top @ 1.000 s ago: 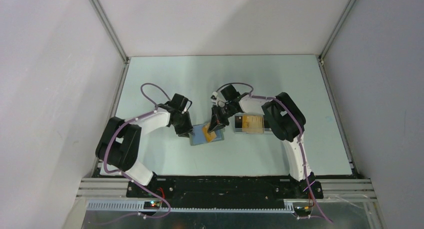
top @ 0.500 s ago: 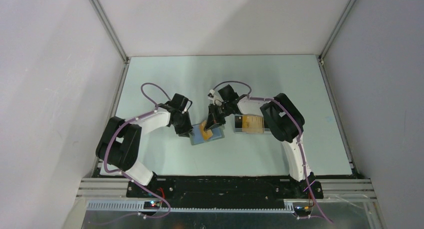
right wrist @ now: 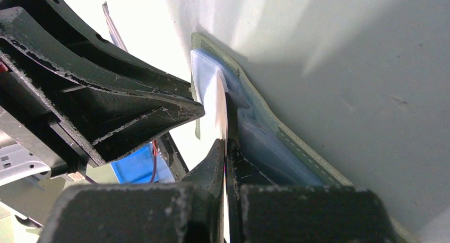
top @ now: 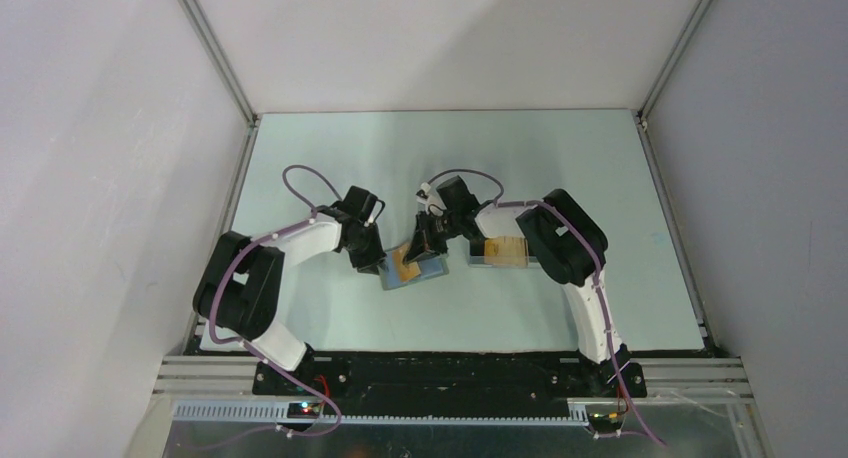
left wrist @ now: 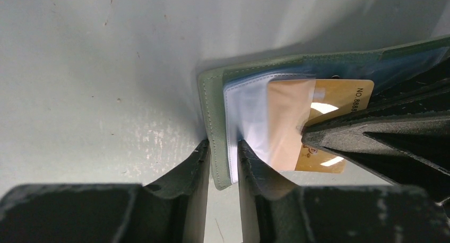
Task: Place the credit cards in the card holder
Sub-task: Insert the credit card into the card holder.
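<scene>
Mid-insertion: an orange-gold credit card (left wrist: 329,100) sits partway inside a glossy clear sleeve (left wrist: 249,110) of the open card holder (left wrist: 212,89), flat on the pale counter (left wrist: 106,68); the right hand (right wrist: 225,150) pinches the thin, stiff card edgewise; the left hand (left wrist: 223,153) rests slightly open at the holder's stitched grey-green edge; the next move likely calls for a straight push deeper; other credit cards (top: 503,246) wait in a clear tray (top: 476,263).
</scene>
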You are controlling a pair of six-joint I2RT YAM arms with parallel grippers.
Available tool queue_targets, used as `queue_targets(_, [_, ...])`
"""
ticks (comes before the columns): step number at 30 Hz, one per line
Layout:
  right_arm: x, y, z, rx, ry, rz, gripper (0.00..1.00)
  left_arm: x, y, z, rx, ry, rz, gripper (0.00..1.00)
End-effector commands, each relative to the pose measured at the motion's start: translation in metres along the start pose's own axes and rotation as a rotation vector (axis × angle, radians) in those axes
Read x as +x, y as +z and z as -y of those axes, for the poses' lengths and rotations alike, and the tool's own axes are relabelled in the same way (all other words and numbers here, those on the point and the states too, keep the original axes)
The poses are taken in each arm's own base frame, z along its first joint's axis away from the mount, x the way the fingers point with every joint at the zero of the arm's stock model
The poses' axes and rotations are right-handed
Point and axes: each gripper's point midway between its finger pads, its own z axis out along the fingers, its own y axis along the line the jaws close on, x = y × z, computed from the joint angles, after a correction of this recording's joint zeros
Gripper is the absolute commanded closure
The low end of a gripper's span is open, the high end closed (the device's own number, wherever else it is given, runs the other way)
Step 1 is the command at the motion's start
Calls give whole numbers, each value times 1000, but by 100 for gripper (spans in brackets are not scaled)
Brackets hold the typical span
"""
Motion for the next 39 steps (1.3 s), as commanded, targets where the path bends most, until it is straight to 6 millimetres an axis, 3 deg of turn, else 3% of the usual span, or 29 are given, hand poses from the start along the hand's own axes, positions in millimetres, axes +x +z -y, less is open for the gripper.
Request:
queue_targets(1, [1, 15, -5, 21, -39, 35, 100, -2, 7, 4, -6, 25, 0, 72])
queue_targets(5, [13, 20, -3, 59, -25, 11, 98, -2, 7, 4, -7, 20, 1, 73])
queue_targets(6, [19, 23, -2, 76, -22, -1, 93, -2, 7, 3, -11, 18, 3, 73])
queue_targets(7, [18, 22, 0, 96, -28, 8, 81, -2, 7, 3, -11, 14, 6, 73])
queue_targets(8, [23, 22, 2, 120, -16, -5, 75, -2, 7, 3, -14, 11, 9, 73])
queue_targets(11, [21, 13, 2, 191, -41, 25, 54, -2, 6, 2, -15, 1, 13, 73])
queue_targets(17, [13, -14, 8, 351, -77, 69, 33, -3, 7, 2, -18, -9, 10, 72])
queue_targets(21, [19, -20, 16, 398, -61, 37, 29, -4, 6, 1, -18, -16, 15, 72])
queue_targets(25, [25, -18, 26, 430, -18, -5, 34, -6, 6, 1, -13, -21, 13, 72])
queue_targets(33, [23, -25, 37, 550, -22, -22, 35, -14, 5, -5, -6, -59, 13, 72])
queue_targets(37, [24, -24, 40, 568, -25, -45, 40, -15, 9, -7, -15, -64, 2, 73])
queue_targets(39, [28, -17, 36, 539, -24, -71, 47, -16, 10, -6, -12, -65, -1, 73])
